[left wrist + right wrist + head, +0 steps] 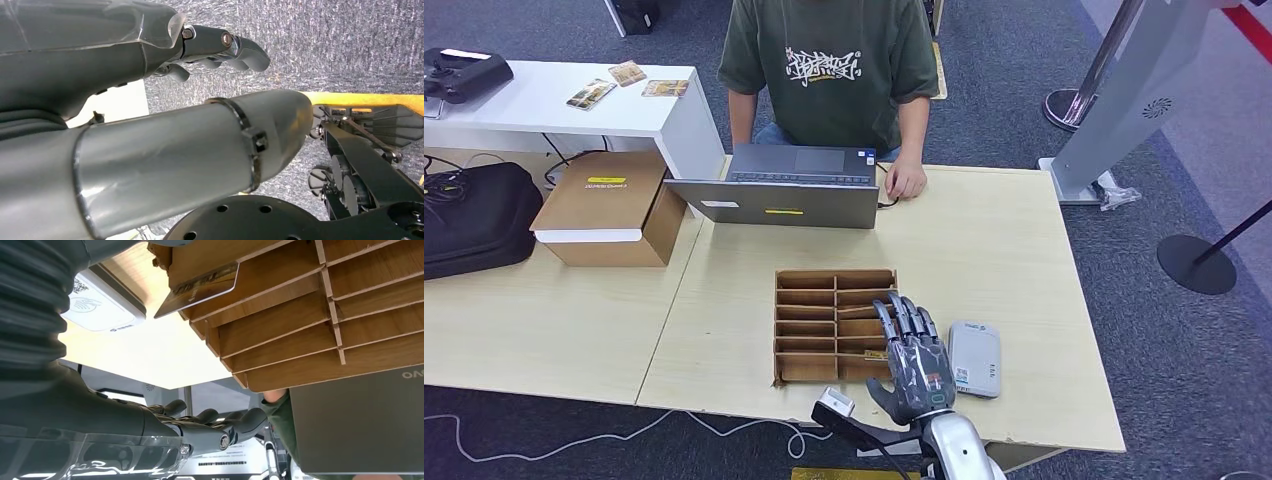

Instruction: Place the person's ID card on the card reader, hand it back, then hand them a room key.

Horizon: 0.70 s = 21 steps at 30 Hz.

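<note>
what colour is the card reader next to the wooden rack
Light grey, almost white; the card reader shows best in the head view.

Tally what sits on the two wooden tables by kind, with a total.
Laptop: 1
Cardboard box: 1
Black bag: 1
Wooden slotted rack: 1
Card reader: 1
Total: 5

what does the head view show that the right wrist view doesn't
Head view alone: the person's hand resting on the table beside the laptop's open keyboard, a cardboard box and a black bag. Both views: a card standing in an end slot of the wooden rack. Both share the rack, the white card reader, the laptop, the person's green shirt and the right robot hand, fingers apart, holding nothing.
</note>
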Motion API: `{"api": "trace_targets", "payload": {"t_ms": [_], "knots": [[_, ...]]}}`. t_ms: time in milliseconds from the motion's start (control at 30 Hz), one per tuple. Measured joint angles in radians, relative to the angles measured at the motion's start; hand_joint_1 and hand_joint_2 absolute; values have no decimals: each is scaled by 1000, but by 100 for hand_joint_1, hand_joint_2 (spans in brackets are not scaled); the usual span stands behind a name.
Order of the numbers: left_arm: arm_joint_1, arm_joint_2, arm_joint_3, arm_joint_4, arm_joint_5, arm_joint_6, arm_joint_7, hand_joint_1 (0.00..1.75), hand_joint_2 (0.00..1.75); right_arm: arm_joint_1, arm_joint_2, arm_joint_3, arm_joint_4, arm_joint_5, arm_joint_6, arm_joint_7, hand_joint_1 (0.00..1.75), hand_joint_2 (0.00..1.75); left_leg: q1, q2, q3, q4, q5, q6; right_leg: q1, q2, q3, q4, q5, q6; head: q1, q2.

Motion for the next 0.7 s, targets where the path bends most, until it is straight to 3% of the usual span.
{"api": "trace_targets", "payload": {"t_ms": [300,500,700], "knots": [[1,5,0,0,0,-5,12,0,0,-2,1,3,21,47,18,37,0,175,0,0,0,0,0,0,0,0,0,0,0,0,0,0],[1,9,0,0,0,-10,13,0,0,-21,-34,60,36,52,21,113,0,175,0,0,0,0,0,0,0,0,0,0,0,0,0,0],[1,13,0,-1,0,-11,14,0,0,-41,-65,91,49,52,8,110,0,175,0,0,0,0,0,0,0,0,0,0,0,0,0,0]]}}
